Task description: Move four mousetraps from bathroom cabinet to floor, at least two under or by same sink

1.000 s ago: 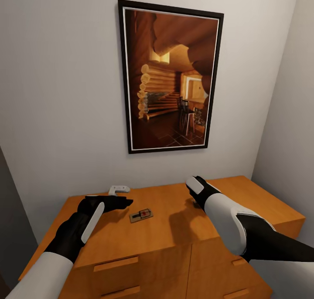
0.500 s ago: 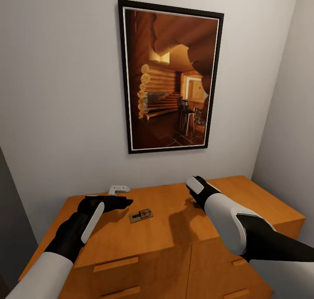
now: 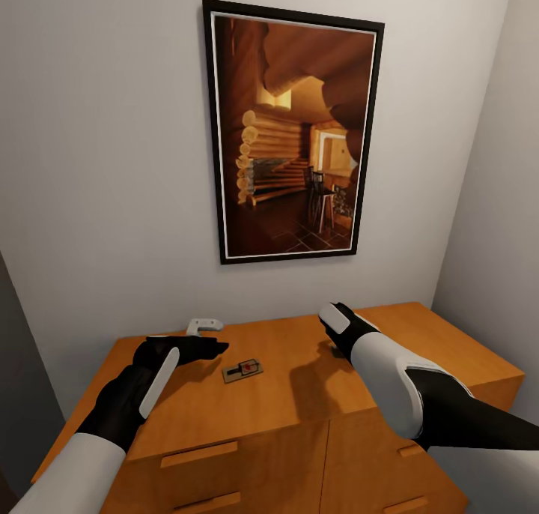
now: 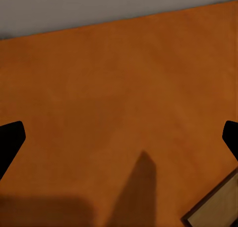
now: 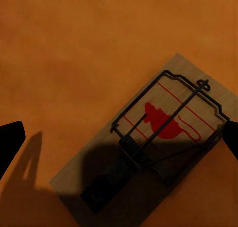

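Nothing moved: both hands (image 3: 208,347) (image 3: 335,321) hover, seemingly open, over mousetraps (image 5: 148,147).

mousetrap (image 3: 242,369) – flat, tan | on cabinet (image 3: 299,394) top – orange-brown

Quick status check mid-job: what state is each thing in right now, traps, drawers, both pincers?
mousetrap: flat on the cabinet top, ungrasped.
Second mousetrap: flat on the wood, below the right pincer.
Drawers: closed.
Left pincer: open, empty.
Right pincer: open, empty.
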You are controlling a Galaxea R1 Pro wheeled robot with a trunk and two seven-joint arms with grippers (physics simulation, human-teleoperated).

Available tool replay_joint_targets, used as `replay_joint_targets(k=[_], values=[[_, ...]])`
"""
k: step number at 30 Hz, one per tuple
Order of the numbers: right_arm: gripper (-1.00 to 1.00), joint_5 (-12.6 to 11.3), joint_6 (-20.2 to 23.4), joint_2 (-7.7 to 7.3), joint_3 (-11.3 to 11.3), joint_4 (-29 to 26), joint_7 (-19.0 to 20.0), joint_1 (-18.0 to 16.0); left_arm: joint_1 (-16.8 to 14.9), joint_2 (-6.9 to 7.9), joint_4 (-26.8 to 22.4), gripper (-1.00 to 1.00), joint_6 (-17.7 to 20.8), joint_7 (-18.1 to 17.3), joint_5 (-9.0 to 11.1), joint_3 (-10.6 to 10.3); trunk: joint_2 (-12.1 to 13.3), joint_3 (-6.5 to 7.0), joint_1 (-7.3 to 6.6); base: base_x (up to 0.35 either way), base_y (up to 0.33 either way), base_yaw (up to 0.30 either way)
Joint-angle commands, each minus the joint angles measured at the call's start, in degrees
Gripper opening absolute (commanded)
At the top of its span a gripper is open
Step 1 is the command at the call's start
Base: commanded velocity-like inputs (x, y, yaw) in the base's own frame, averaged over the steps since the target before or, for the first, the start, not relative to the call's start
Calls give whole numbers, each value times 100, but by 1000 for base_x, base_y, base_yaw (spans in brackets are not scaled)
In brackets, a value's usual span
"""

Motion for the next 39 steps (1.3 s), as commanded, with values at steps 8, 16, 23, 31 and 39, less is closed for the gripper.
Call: replay_joint_targets(k=[8, 16, 23, 31, 39], values=[[100, 48, 10, 3, -46, 17, -19, -2, -5, -14, -5, 100, 20, -26, -20, -6, -4, -7, 0, 0, 0, 0], [100, 47, -76, -8, -46, 51, -16, 0, -5, -31, -5, 100, 20, -25, -23, -6, -4, -7, 0, 0, 0, 0], [100, 39, -155, -11, -50, 67, -15, -2, -4, -55, -5, 100, 19, -23, -23, -8, -4, -7, 0, 0, 0, 0], [100, 30, -274, -20, -52, 236, 1, -2, -5, -64, -5, 100, 18, -22, -23, -14, -4, -7, 0, 0, 0, 0], [100, 27, -448, -21, -51, 384, 41, 1, -4, -65, -5, 100, 20, -22, -23, -15, -4, -7, 0, 0, 0, 0]])
